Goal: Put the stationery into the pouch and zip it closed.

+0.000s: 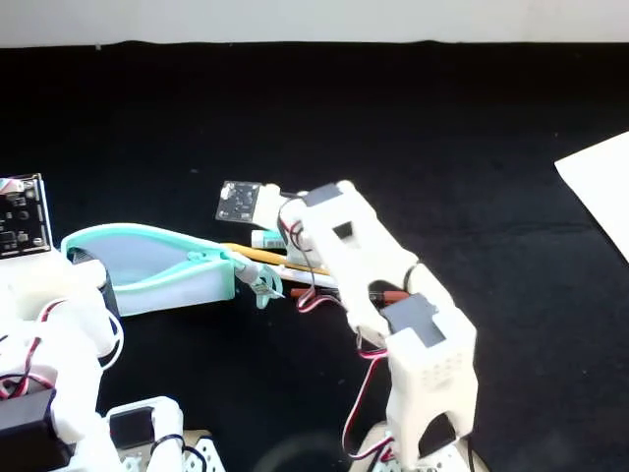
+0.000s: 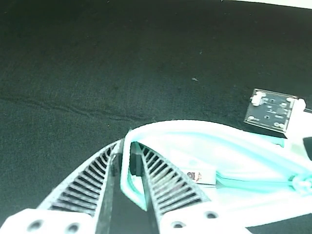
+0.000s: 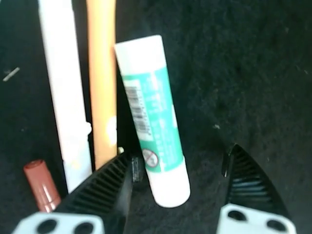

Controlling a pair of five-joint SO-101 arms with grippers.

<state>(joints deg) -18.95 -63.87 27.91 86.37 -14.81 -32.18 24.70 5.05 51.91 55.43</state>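
The pouch (image 1: 147, 280), mint green with a pale lining, was found lying on the black table (image 1: 442, 118) toward the left arm's side, its mouth unzipped and gaping. The zip pull (image 1: 263, 287) was noted at the end of the pouch nearest the stationery. The left gripper (image 2: 126, 152) was seen clamped on the rim of the pouch at the opposite end, with the teal edge pinched between its ribbed fingers (image 2: 163, 178). In the left wrist view the pouch (image 2: 229, 151) was observed stretching away from that grip, with the inside of the open mouth exposed. The stationery was recorded outside the pouch, on the table just beyond its zip end and beneath the right arm. A white tube (image 3: 153, 122) with a teal label was seen lying flat, one end inside the spread jaws of the right gripper (image 3: 181, 157). The gripper was released and held nothing: one finger was just beside the tube, the other stood well apart from it. Beside the tube an orange pencil (image 3: 101, 83) and a white pen (image 3: 66, 97) were noted, lying roughly parallel to it and close together. A red-capped item (image 3: 41, 187) was seen at the far side of the pen. In the high view the pencil (image 1: 263, 255) was seen with its tip at the pouch's zip end; whether it touched the pouch could not be told. A white sheet (image 1: 601, 187) was recorded at the table's right edge, well apart from the rest.
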